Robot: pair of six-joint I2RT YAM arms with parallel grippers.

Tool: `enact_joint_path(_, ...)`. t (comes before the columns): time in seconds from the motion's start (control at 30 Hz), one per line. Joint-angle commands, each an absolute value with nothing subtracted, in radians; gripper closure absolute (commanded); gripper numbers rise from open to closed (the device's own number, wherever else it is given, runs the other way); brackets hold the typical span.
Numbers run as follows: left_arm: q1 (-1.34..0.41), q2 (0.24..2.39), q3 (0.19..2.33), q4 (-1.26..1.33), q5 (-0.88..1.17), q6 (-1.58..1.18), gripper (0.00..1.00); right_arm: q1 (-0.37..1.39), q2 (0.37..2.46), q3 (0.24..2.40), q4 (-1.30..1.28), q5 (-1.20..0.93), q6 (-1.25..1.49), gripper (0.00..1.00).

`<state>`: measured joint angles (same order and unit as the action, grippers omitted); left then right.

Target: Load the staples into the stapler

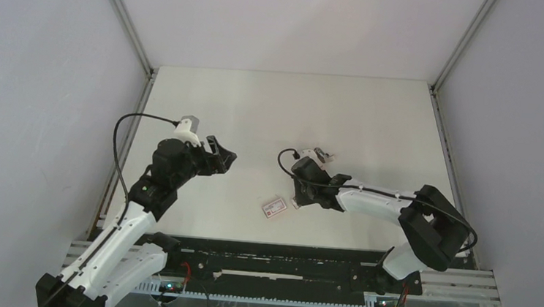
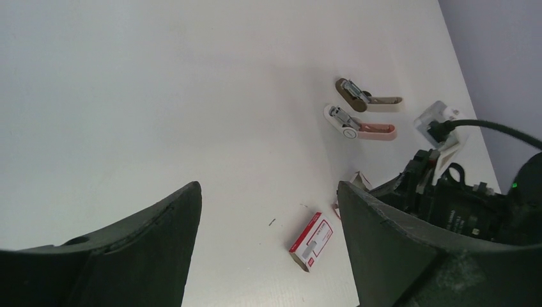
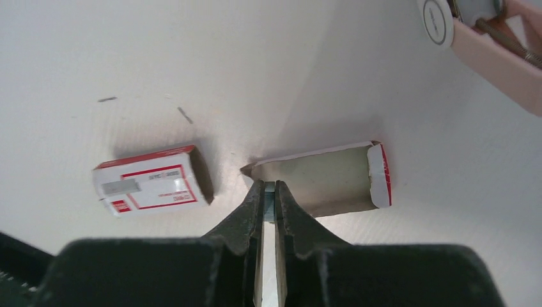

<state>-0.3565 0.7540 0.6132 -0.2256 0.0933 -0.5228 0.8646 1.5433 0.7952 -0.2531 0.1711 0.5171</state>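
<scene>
right gripper [image 3: 269, 192] closed down at the tray's [image 3: 319, 182] near-left edge, with a thin silvery strip of staples [image 3: 269, 206] pinched between the tips. Tray lies flat, grey inside, red-white flap on its right end. White red-label box [image 3: 153, 182] sits left of the tray, not touching. Pink stapler [image 3: 495, 54] is up-right of the tray, cropped by the frame. Two stray metal slivers [image 3: 185, 115] lie up-left of the tray.

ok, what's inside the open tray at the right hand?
Bare grey floor showing in the tray. The right hand is shut on a thin silvery strip at its near edge, hiding that corner.
</scene>
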Motion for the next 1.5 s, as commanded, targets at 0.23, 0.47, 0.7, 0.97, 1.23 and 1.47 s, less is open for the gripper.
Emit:
enact_joint_path(0.23, -0.451, 0.78, 0.493, 0.072, 0.232, -0.581, 0.19, 0.667, 1.28, 0.742, -0.046, -0.218, 0.554, 0.97)
enact_joint_path(0.47, -0.672, 0.873, 0.514, 0.273, 0.207, -0.585, 0.19, 0.584, 1.114, 0.729, 0.027, -0.371, 0.591, 0.96)
enact_joint_path(0.7, -0.736, 0.972, 0.523, 0.458, 0.226, -0.652, 0.2, 0.566, 1.018, 0.702, 0.1, -0.447, 0.666, 0.96)
enact_joint_path(0.97, -0.738, 0.978, 0.519, 0.619, 0.326, -0.731, 0.25, 0.575, 0.968, 0.68, 0.215, -0.54, 0.729, 0.95)
enact_joint_path(1.23, -0.758, 1.007, 0.536, 0.624, 0.368, -0.74, 0.35, 0.585, 0.956, 0.681, 0.261, -0.545, 0.753, 0.95)
enact_joint_path(1.47, -0.791, 1.046, 0.573, 0.624, 0.355, -0.748, 0.42, 0.612, 0.949, 0.68, 0.222, -0.471, 0.717, 0.94)
